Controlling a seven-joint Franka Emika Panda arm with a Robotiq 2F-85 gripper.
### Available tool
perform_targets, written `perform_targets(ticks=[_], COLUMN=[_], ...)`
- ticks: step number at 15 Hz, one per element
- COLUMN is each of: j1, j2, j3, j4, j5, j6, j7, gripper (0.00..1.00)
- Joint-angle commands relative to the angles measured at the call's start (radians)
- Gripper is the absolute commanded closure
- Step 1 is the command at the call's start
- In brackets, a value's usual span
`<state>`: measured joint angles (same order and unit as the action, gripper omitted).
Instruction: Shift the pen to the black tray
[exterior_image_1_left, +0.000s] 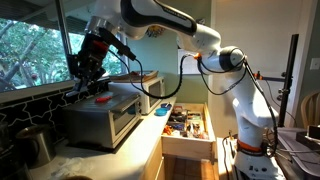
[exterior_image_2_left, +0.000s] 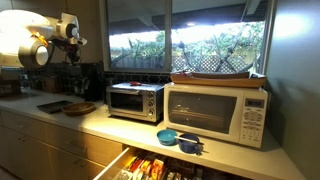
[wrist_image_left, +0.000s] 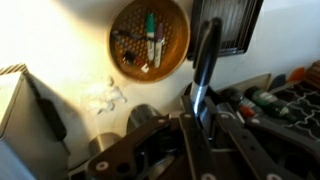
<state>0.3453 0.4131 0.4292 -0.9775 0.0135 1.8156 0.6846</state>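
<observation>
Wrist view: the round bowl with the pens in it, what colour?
Brown, wood-like. The bowl shows best in the wrist view.

- Got a white robot arm (exterior_image_2_left: 30, 45) up top, dark gripper (exterior_image_2_left: 72, 58) hanging above the counter (exterior_image_2_left: 110, 125).
- Black tray (exterior_image_2_left: 52, 105) sitting just beside a wooden bowl (exterior_image_2_left: 80, 108) down there.
- Toaster oven (exterior_image_2_left: 135, 100) next to a white microwave (exterior_image_2_left: 215, 112).
- Two blue bowls (exterior_image_2_left: 167, 136) out front, drawer (exterior_image_2_left: 150, 168) open below.

Wooden bowl (wrist_image_left: 172, 40), matt black tray (wrist_image_left: 235, 25), brushed-metal toaster oven (exterior_image_2_left: 135, 100), glossy white microwave (exterior_image_2_left: 215, 112).
</observation>
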Motion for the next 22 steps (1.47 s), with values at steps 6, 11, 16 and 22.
perform_targets(ticks=[6,11,16,22], j1=[0.039,0.032,0.032,0.087], j2=[0.022,0.019,0.019,0.068], j3=[0.040,0.040,0.039,0.018], j4=[-0.068,-0.058,-0.057,-0.079], j5=[0.039,0.039,0.039,-0.035], j6=[0.004,0.004,0.004,0.043], j7=[0.023,0.022,0.022,0.090], gripper=[0.86,0.86,0.86,0.96])
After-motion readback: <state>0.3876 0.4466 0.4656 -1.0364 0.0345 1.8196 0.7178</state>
